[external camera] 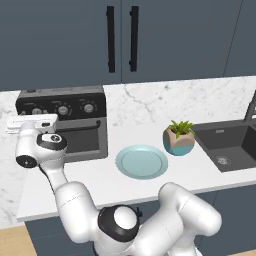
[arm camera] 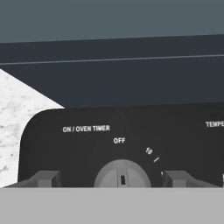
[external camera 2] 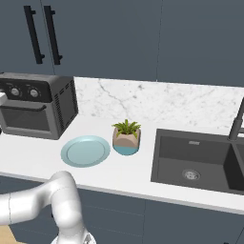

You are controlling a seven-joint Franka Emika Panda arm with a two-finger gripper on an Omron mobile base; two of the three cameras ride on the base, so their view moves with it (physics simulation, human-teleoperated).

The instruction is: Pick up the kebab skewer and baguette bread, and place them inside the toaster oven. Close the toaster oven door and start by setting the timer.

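Round pale-blue plate (external camera: 142,161) sits flat on the plain white countertop (external camera: 150,105), nothing on it. At its 2 o'clock in the left base view, just beside but not touching: small potted green plant in a tan-and-teal pot (external camera: 179,138), upright. Dark grey recessed sink (external camera 2: 190,161) at the pot's 3 o'clock, round drain in the basin floor, dark faucet (external camera 2: 238,120) at its far right edge. Marble backsplash (external camera 2: 157,102) behind. Dark blue-grey upper cabinets (external camera: 120,37) at 12 o'clock, two vertical black bar handles (external camera: 110,39) side by side.
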